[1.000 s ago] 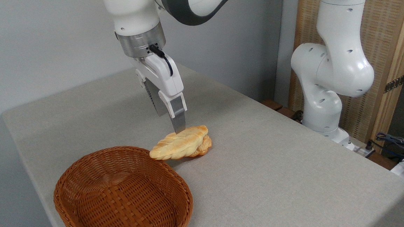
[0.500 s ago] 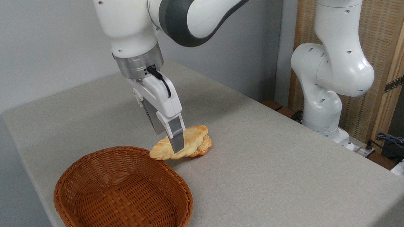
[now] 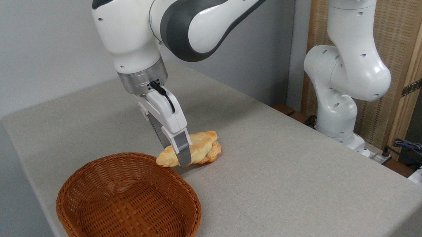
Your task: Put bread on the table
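The bread (image 3: pixel 198 149), a long braided loaf with a pale yellow to golden-orange crust, lies on the surface (image 3: pixel 302 182), a tabletop covered in light grey-beige cloth. Its long axis runs from about 8 o'clock to 2 o'clock, the lower pointed end sitting just beside the far rim of the basket. A second, smaller golden piece (image 3: pixel 215 152) shows under and behind the loaf at its 3 o'clock side, touching it; what it is exactly is hard to tell.

The gripper (image 3: pixel 181 160) comes down at the loaf from 11 o'clock, tilted, and its near finger (image 3: pixel 181 149) crosses in front of the loaf's lower half, the tip reaching down close to the cloth. The other finger is partly hidden behind this one and the loaf, but the jaws are spread fully open, not pressed onto the bread.

At 7 o'clock from the loaf stands a brown woven wicker basket (image 3: pixel 129 201), oval, with nothing visible inside it. The arm (image 3: pixel 187 18), white with dark grey joints, arches in from the top of the view. At 3 o'clock, past the far edge of the surface, the arm's white base column (image 3: pixel 345 79) rises before a wood-framed woven panel (image 3: pixel 402 53). Cables (image 3: pixel 414 149) lie at the right edge.
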`<move>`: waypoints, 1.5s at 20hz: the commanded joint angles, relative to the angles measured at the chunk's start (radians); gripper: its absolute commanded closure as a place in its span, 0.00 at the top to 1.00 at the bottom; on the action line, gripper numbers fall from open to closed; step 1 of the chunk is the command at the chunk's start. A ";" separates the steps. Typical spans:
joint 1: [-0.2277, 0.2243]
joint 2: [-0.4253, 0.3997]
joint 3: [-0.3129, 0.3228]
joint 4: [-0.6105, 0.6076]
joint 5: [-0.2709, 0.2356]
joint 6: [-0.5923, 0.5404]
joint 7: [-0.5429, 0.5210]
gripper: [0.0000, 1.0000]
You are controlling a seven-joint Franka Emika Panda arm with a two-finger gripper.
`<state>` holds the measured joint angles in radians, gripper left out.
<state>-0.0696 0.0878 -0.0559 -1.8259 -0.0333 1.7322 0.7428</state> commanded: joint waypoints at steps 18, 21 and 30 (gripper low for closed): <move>-0.007 -0.014 0.002 -0.003 0.012 -0.013 0.018 0.24; -0.006 -0.037 0.008 0.000 0.010 -0.092 0.032 0.25; -0.006 -0.079 0.010 0.000 0.006 -0.250 0.059 0.84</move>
<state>-0.0710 0.0215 -0.0557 -1.8234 -0.0328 1.5073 0.7772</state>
